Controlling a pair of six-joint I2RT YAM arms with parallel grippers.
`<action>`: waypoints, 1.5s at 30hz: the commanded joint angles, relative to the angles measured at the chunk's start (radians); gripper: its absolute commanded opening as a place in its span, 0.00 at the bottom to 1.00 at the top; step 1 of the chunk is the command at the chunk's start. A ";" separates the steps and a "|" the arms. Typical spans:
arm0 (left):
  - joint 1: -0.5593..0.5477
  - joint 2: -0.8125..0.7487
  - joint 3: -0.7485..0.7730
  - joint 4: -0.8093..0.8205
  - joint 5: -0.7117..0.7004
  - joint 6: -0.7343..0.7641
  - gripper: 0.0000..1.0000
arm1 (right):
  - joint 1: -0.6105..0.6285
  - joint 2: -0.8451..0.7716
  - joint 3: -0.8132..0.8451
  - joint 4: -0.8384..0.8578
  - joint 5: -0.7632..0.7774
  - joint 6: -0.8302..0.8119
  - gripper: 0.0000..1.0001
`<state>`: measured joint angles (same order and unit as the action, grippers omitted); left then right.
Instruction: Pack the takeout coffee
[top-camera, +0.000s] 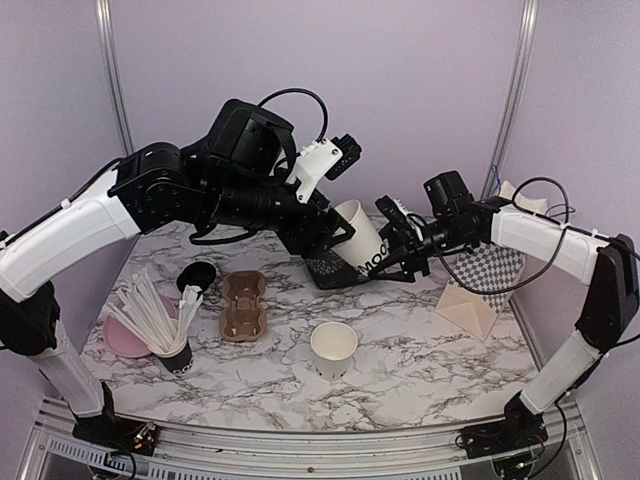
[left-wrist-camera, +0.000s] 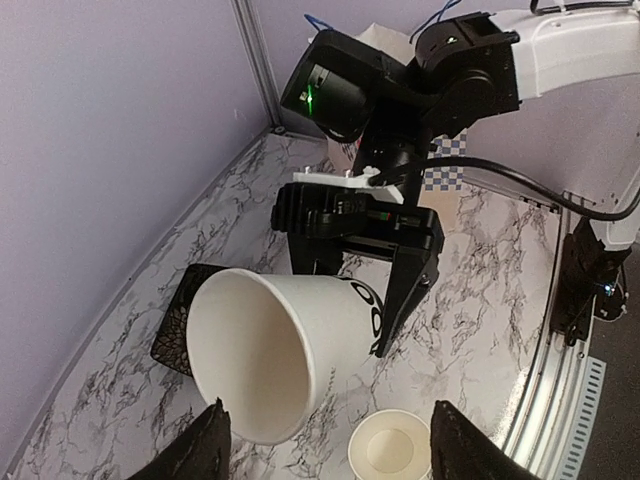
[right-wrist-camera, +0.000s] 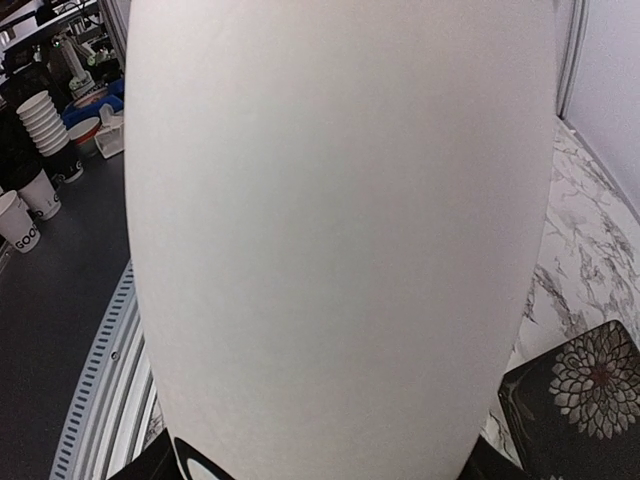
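Observation:
One white paper cup (top-camera: 362, 243) with dark lettering, lidless, is held tilted above the table's back middle. My right gripper (top-camera: 393, 258) is shut on its lower side; its black fingers (left-wrist-camera: 408, 268) clamp the cup (left-wrist-camera: 275, 345) in the left wrist view. The cup's wall (right-wrist-camera: 340, 230) fills the right wrist view. My left gripper (left-wrist-camera: 330, 425) is open, its fingertips (left-wrist-camera: 212, 430) spread wide just in front of the cup's open mouth, not touching it. A second lidless white cup (top-camera: 333, 348) stands upright at the front middle and also shows in the left wrist view (left-wrist-camera: 392, 450).
A brown cardboard cup tray (top-camera: 245, 306) lies left of centre. A black lid (top-camera: 197, 274) lies behind a black cup of white sticks (top-camera: 165, 335) and a pink plate (top-camera: 122, 338). A black patterned square (top-camera: 333, 268) lies under the held cup. A white pyramid-shaped box (top-camera: 468, 306) and a checkered bag (top-camera: 497, 268) are on the right.

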<state>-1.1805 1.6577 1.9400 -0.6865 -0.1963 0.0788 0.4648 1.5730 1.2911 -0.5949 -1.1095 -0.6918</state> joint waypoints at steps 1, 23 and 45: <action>0.042 0.023 0.017 -0.029 0.157 -0.048 0.67 | 0.021 -0.039 0.015 -0.043 0.017 -0.052 0.61; 0.098 0.101 0.056 -0.055 0.162 -0.002 0.00 | 0.028 -0.064 -0.041 -0.001 0.050 -0.049 0.97; 0.536 0.500 0.332 -0.348 -0.187 -0.101 0.00 | 0.023 -0.077 -0.232 0.100 0.120 -0.068 0.94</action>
<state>-0.6601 2.0758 2.1944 -0.9333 -0.3656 0.0296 0.4843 1.5124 1.0641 -0.5102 -0.9955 -0.7391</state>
